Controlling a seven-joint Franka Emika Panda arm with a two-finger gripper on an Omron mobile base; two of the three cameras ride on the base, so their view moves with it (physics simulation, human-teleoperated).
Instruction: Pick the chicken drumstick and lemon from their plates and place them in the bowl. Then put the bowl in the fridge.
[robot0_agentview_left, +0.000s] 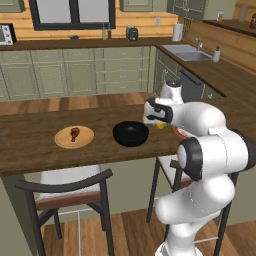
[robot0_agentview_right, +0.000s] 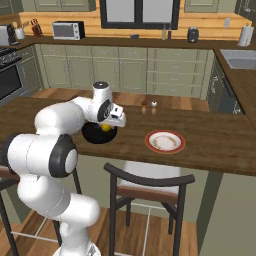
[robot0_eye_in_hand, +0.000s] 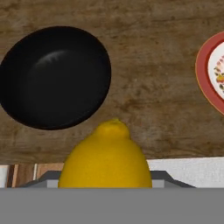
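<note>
I have the fingers (robot0_agentview_right: 111, 126) clamped on the lemon (robot0_eye_in_hand: 105, 159), carried above the counter (robot0_eye_in_hand: 153, 87) between the bowl (robot0_eye_in_hand: 54, 76) and the red-rimmed plate (robot0_eye_in_hand: 210, 74), and if I release short of the bowl it could roll off the edge.

Green cabinets (robot0_agentview_left: 75, 75), dark window (robot0_agentview_left: 72, 12), wood floor (robot0_agentview_left: 125, 230), steel sink (robot0_agentview_left: 187, 51), black chair (robot0_agentview_right: 150, 192)

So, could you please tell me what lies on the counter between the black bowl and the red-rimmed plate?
Nothing: in the hand view, only bare wood separates the bowl from the red-rimmed plate.
</note>
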